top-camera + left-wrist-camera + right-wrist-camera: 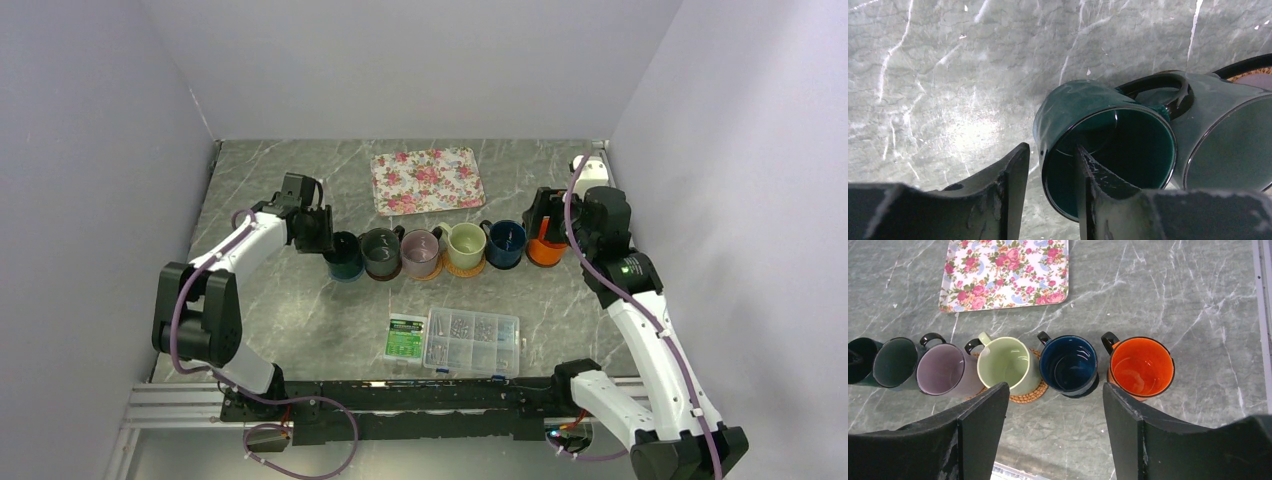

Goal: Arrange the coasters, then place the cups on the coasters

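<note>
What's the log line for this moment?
left gripper: open, straddling dark teal cup wall, one finger inside | right gripper: open, empty, by orange cup

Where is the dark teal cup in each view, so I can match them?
Top external: the dark teal cup ends the cup row on the left.
Left wrist: dark teal cup at centre, mouth toward the camera.
Right wrist: dark teal cup cropped at the left edge.
Landmark: the dark grey-green cup beside it in all three.
</note>
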